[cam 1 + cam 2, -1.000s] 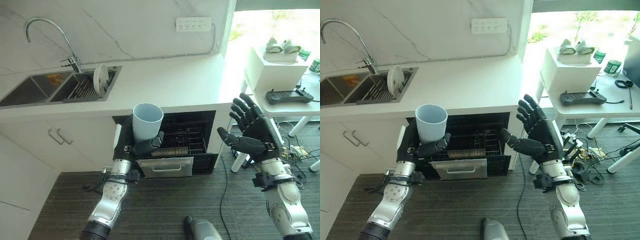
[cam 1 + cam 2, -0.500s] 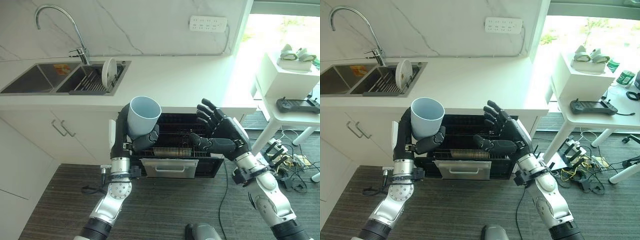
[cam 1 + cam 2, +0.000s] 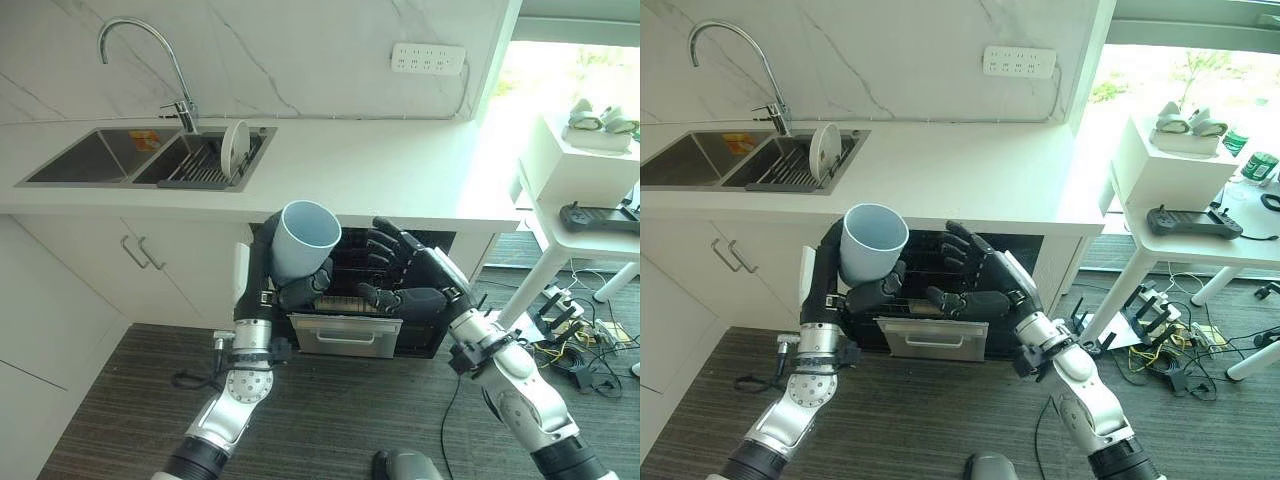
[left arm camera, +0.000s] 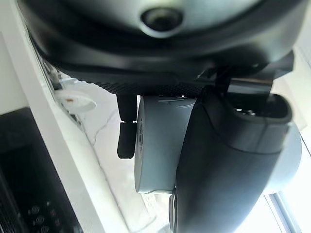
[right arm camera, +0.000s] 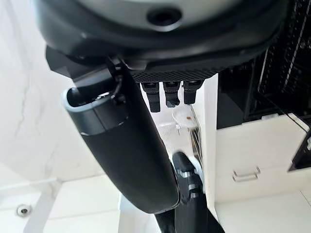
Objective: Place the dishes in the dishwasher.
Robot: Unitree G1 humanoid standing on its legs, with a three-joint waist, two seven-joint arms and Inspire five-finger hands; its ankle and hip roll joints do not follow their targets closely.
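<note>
Cup (image 3: 303, 241) sits gripped in your left hand (image 3: 300, 291), right hand (image 3: 412, 290) spread and empty beside it; open dishwasher (image 3: 395, 315) awaits, plate (image 3: 236, 147) left in the sink rack (image 3: 205, 170).

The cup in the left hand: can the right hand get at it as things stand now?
Probably yes. The right hand is open, its fingers spread and turned toward the cup, which the left hand holds upright in front of the open dishwasher. Nothing stands between them.

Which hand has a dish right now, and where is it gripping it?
The left hand holds the pale blue cup around its lower body, mouth upward. The right hand is open and holds nothing.
</note>
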